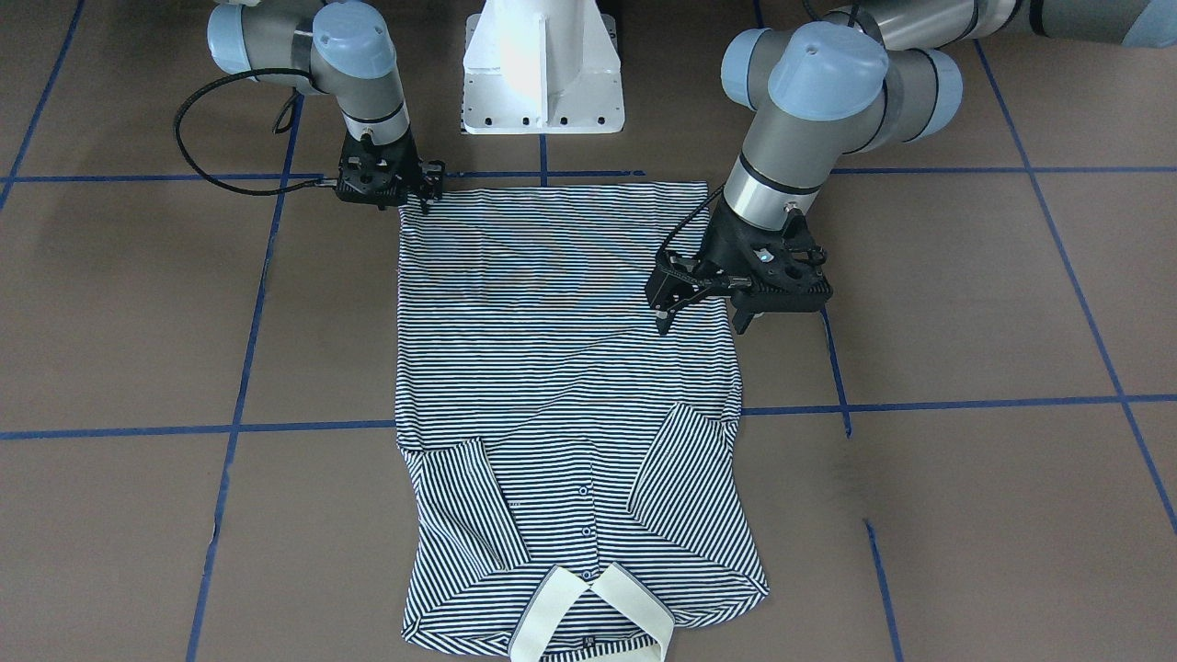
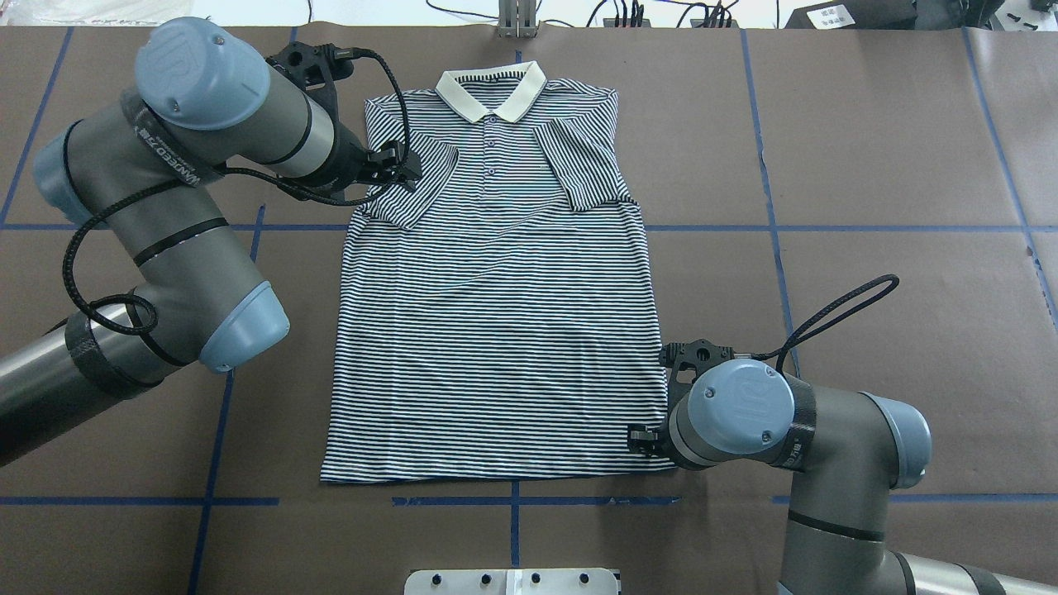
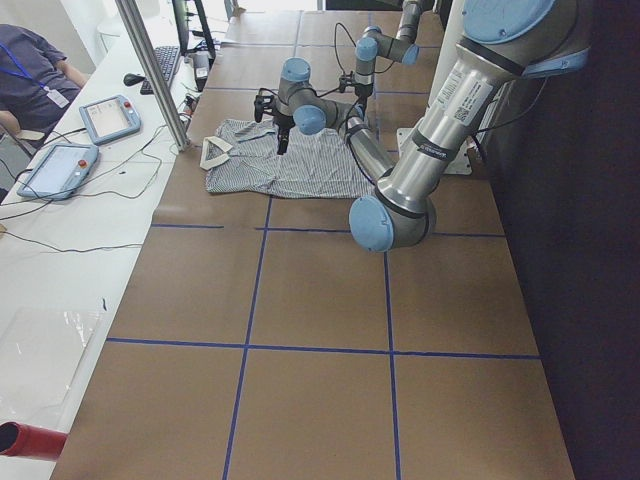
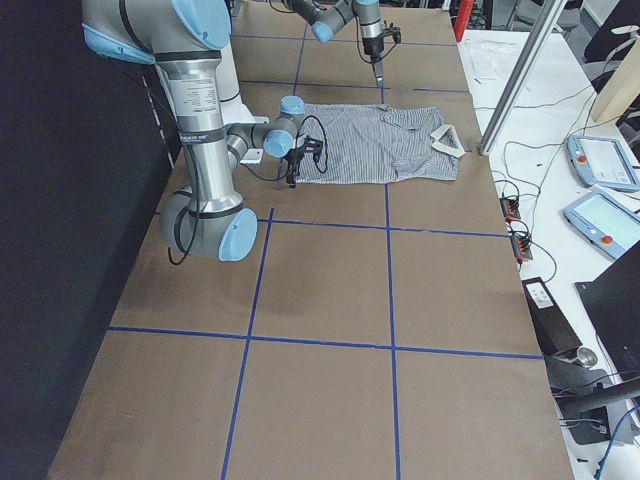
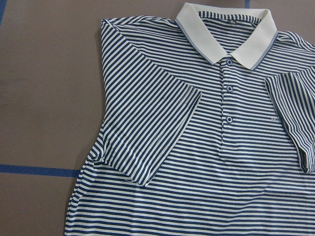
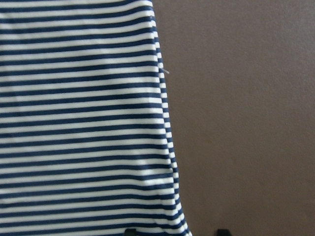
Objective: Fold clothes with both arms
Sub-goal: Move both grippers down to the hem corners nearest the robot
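Note:
The striped polo shirt [image 2: 496, 330] lies flat and front up, with its cream collar [image 2: 492, 83] at the far side and both sleeves folded in over the chest. My left gripper [image 1: 702, 322] hangs open above the shirt's left side, over the folded left sleeve [image 2: 413, 194]; the left wrist view shows the shirt [image 5: 197, 147] from some height. My right gripper [image 1: 425, 195] sits low at the near right hem corner. Its fingertips [image 6: 130, 231] stand apart at the bottom of the right wrist view, either side of the shirt's edge [image 6: 165, 123], so it is open.
The white pedestal base [image 1: 542, 74] stands behind the hem. Blue tape lines [image 2: 826, 227] cross the brown table. Beyond the collar end there is a metal post [image 3: 155, 75], a side table with tablets [image 3: 110, 118] and cables, and a seated person [image 3: 30, 70].

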